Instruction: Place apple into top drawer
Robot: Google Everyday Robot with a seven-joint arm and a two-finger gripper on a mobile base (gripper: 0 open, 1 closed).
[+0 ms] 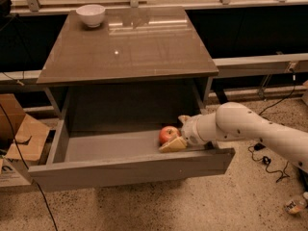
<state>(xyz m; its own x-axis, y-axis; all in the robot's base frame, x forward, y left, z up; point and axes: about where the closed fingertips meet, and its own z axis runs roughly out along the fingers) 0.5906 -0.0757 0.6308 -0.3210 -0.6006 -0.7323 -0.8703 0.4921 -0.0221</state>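
Observation:
The apple (168, 134), red with a yellowish patch, is inside the open top drawer (130, 170), near its right front corner and low by the drawer floor. My gripper (177, 134) reaches into the drawer from the right on a white arm and sits open just to the right of the apple. The drawer is a wide grey one, pulled far out under the brown cabinet top (127, 44).
A white bowl (90, 14) stands on the cabinet top at the back left. Cardboard boxes (19, 134) lie on the floor left of the drawer. Cables (262, 155) run along the floor to the right. A dark counter with metal rails runs behind.

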